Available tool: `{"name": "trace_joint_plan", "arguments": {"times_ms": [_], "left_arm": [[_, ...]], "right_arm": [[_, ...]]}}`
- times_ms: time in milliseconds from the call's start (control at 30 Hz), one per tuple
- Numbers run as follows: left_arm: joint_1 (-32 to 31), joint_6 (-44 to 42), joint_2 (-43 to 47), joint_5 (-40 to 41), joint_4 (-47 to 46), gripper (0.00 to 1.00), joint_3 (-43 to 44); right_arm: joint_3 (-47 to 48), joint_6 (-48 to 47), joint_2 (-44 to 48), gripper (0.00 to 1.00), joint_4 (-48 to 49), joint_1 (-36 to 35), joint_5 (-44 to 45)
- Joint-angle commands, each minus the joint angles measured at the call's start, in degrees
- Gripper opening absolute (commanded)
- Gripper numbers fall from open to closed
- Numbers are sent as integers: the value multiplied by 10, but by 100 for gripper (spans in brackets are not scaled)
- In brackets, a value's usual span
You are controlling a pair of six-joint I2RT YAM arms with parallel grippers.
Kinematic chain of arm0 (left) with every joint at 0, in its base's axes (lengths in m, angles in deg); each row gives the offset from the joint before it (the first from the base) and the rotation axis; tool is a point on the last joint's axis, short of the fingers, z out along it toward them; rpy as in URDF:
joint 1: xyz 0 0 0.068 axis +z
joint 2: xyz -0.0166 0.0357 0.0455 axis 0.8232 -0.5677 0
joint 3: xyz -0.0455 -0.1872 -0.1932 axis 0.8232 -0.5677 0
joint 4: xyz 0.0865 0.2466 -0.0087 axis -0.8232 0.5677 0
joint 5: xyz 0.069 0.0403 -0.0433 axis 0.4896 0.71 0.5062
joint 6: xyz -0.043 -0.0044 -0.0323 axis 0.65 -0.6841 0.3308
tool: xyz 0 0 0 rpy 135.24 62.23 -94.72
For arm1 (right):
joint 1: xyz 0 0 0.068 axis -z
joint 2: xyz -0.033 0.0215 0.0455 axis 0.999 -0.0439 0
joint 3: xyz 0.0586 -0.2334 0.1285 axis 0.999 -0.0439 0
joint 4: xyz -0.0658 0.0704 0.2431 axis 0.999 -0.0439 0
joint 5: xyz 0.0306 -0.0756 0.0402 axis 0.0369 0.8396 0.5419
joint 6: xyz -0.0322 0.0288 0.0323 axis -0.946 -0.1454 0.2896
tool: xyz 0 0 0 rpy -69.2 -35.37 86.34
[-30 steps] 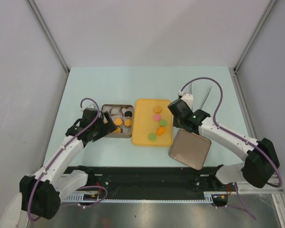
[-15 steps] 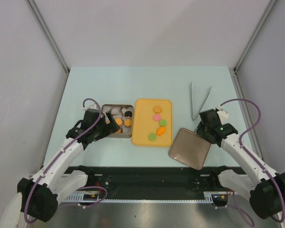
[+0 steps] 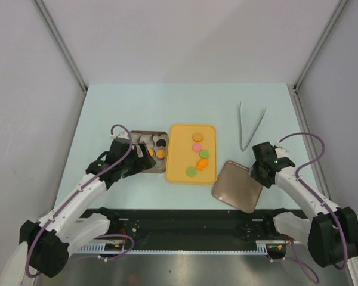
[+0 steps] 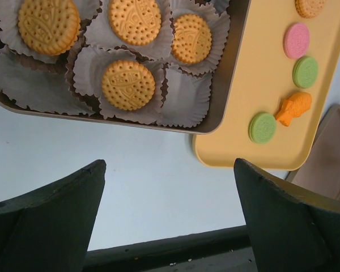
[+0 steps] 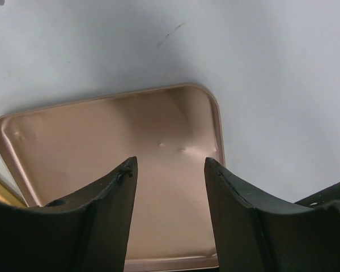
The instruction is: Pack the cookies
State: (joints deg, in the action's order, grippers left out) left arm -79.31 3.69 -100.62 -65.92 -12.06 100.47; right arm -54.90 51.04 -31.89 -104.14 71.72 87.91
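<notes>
Cookies are being split btw two spots rn. Several loose ones are lying on the yellow tray mid-frame, and the others are sitting in paper cups inside the tin just left of it. Left gripper is being held wide apart and empty, at the tin's lower edge. Right gripper is being held partly apart, nothing clamped, over the lid at lower right. Risk imo: the lid getting grabbed and fitted w/ cookies left unpacked, or cups getting snagged by the fingers.

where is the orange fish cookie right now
In the top view, the orange fish cookie lies near-right on the yellow tray, beside a green cookie.
</notes>
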Motion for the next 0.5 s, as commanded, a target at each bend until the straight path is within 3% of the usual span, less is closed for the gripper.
{"name": "trace_joint_plan", "arguments": {"times_ms": [0,167,467], "left_arm": [[-11,-9,-1,9,-16,100,22],[-28,-14,-8,16,-12,100,34],[-87,-3,-11,66,-1,100,57]], "right_arm": [[-2,6,-2,56,20,23,31],[-1,-3,-18,59,76,46,-21],[14,-48,-127,58,167,60,-27]]}}
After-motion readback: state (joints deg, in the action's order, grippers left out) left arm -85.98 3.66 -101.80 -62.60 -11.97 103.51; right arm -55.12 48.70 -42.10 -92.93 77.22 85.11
